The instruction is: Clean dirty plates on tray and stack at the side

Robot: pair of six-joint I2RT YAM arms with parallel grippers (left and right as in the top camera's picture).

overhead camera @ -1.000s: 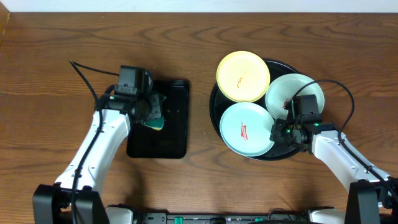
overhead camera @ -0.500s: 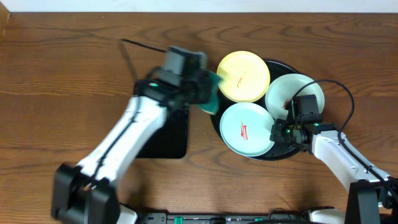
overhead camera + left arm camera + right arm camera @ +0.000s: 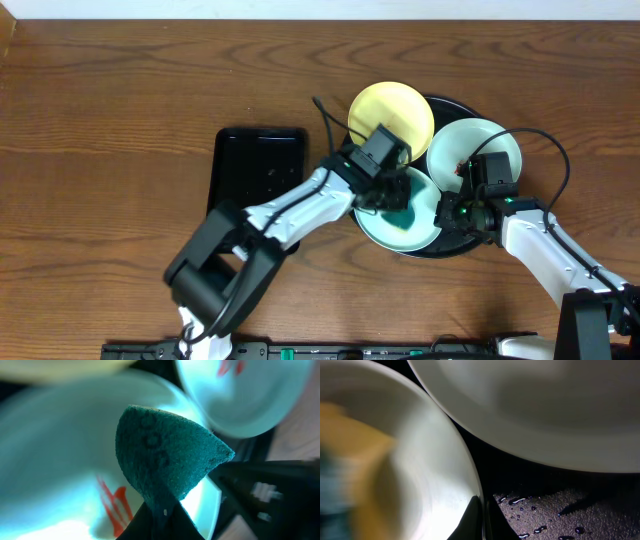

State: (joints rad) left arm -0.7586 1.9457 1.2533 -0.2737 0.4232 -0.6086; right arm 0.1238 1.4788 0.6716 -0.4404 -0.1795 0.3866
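A coarse, fibrous green sponge (image 3: 167,452), folded to a blunt wedge, is pinched in the closed left gripper (image 3: 159,510) and sits directly over the near-left mint plate (image 3: 398,212) (red smears (image 3: 114,502) show on its smooth glazed surface just beside the sponge). That plate lies on the round glossy black tray (image 3: 447,246) at the right of the brown wood-grain table (image 3: 100,120), with a pale yellow plate (image 3: 390,118) at the far left of the tray, overlapping its rim, and a white-mint plate (image 3: 476,146) at the far right. The right gripper (image 3: 483,512) is shut on the near-right rim of the mint plate, its dark fingertips meeting at the thin edge; water beads dot the tray's pebbled floor there. A smaller rectangular black tray (image 3: 258,175) lies well to the left.
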